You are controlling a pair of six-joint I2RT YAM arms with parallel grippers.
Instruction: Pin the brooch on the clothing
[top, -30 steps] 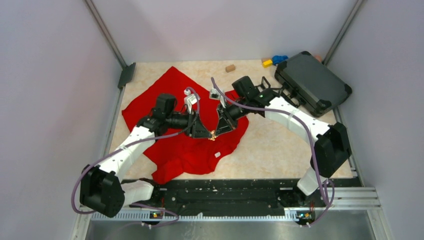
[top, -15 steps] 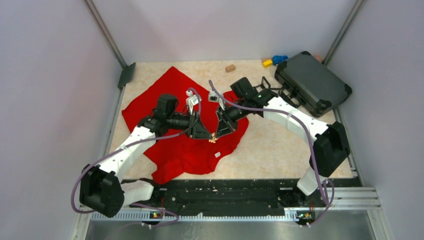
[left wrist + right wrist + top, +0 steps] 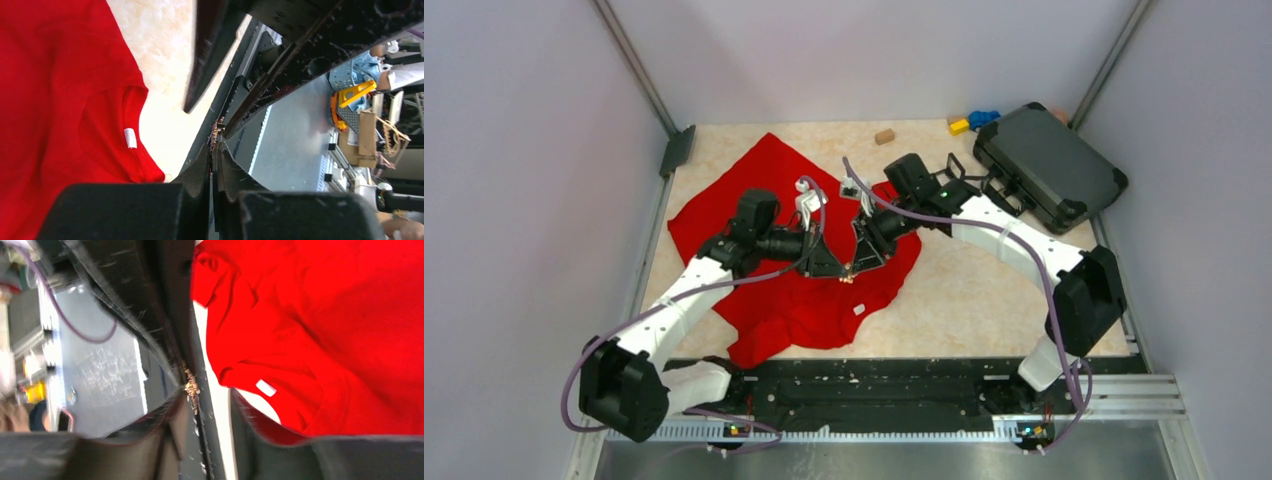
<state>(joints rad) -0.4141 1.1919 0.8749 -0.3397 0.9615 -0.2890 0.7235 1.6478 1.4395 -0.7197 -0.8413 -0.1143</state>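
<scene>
Since a sec ago the left claw [image 3: 836, 270] has pinched shut and the right claw [image 3: 854, 265] has let its jaws part a bit. So the brooch [image 3: 847, 274] now sits clamped in the left fingertips [image 3: 202, 165], w/ the right fingers [image 3: 167, 427] spread either side of it. Can't tell if they touch it.

It's a tiny gold thing. In the left wrist view its long axis runs in line w/ the shut fingers, sticking out of the tips twd the right claw. It hangs over the near-right part of the clothing [image 3: 774, 300], just beyond the white tag [image 3: 859, 309]. Can't tell if it meets the cloth.

Red clothing lies rumpled on the table, long axis approx far to near, one corner pointing at the far wall, collar and tag at the near-right edge.

Table [image 3: 984, 290] is pale marbled beige, boxed in by plain pale walls w/ metal posts at the far corners.

Count: 1 brooch, 1 garment, 1 tag, 2 arms, 1 dark case [image 3: 1049, 165] far right. 3 small blocks along the far edge: brown [image 3: 884, 136], yellow [image 3: 959, 126], blue [image 3: 984, 118].
</scene>
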